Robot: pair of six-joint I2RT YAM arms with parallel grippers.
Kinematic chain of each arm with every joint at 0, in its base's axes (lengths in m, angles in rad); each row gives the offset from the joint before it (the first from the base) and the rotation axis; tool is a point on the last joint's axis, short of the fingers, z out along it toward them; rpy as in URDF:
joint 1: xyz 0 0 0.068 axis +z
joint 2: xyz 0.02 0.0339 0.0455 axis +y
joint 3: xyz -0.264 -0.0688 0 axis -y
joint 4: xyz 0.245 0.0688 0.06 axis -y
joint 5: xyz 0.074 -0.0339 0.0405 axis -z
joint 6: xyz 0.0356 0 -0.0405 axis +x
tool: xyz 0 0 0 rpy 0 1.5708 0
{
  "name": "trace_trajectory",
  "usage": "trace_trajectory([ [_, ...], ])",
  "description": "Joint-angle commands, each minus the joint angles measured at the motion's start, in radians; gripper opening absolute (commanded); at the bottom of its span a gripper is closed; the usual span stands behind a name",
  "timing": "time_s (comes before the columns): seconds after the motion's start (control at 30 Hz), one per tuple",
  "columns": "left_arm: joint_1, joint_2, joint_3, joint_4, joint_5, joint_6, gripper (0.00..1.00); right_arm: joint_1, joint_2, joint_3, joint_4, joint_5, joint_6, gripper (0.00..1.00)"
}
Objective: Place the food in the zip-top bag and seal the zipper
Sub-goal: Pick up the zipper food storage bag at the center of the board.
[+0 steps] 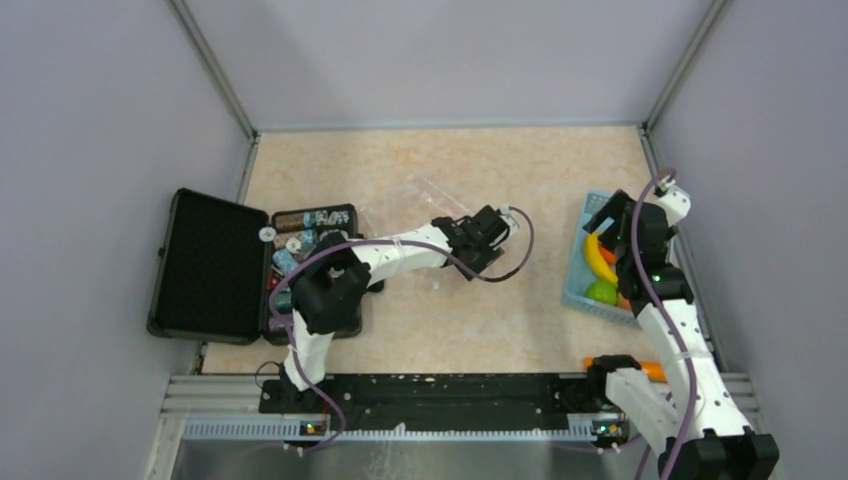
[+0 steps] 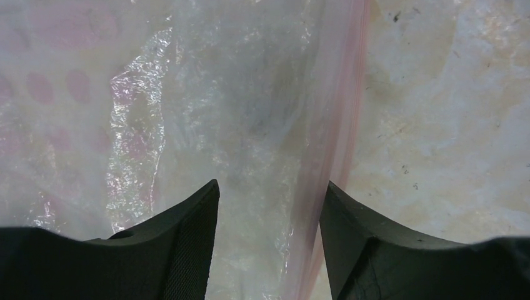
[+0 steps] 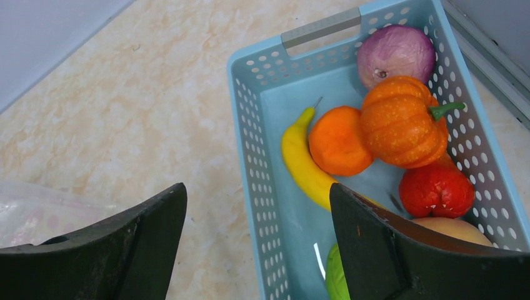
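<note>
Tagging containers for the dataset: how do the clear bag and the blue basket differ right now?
The bag is clear, crinkly film lying flat; the basket is rigid light-blue plastic with perforated walls. The basket holds the banana, the pumpkin and other food; no food shows in the bag. Both sit on the table.

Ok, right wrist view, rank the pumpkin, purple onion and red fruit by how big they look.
Largest: pumpkin.
Then: purple onion and red fruit, too alike to rank; the red one sits nearer the camera.
</note>
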Motion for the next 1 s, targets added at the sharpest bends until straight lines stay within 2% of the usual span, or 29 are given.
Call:
trace_trajectory([
  [0.0,-0.006,-0.009,0.027,0.008,-0.022,-0.002,0.61,-0.004,-0.013,-0.009,0.0,-0.013,0.001,0.83],
  [0.1,-0.01,-0.04,0.006,0.057,0.012,-0.011,0.56,-0.005,-0.003,-0.015,0.002,-0.017,0.004,0.83],
  [0.2,-0.014,-0.04,0.008,0.072,-0.037,-0.016,0.37,-0.005,0.005,-0.017,0.0,-0.024,0.011,0.83],
  [0.33,-0.015,-0.023,0.01,0.073,-0.079,0.008,0.32,-0.006,0.015,-0.029,0.012,-0.043,0.018,0.84],
  [0.37,-0.014,-0.018,0.011,0.065,-0.102,0.007,0.23,-0.005,0.019,-0.032,0.013,-0.047,0.02,0.84],
  [0.43,-0.014,-0.024,0.004,0.062,-0.128,-0.002,0.15,-0.004,0.029,-0.04,0.022,-0.058,0.025,0.84],
  [0.5,-0.015,-0.041,-0.011,0.081,-0.143,-0.007,0.0,-0.005,0.042,-0.037,0.025,-0.077,0.028,0.84],
  [0.97,-0.008,-0.176,-0.095,0.25,-0.166,-0.027,0.0,-0.004,0.064,-0.074,0.029,-0.113,0.119,0.84],
])
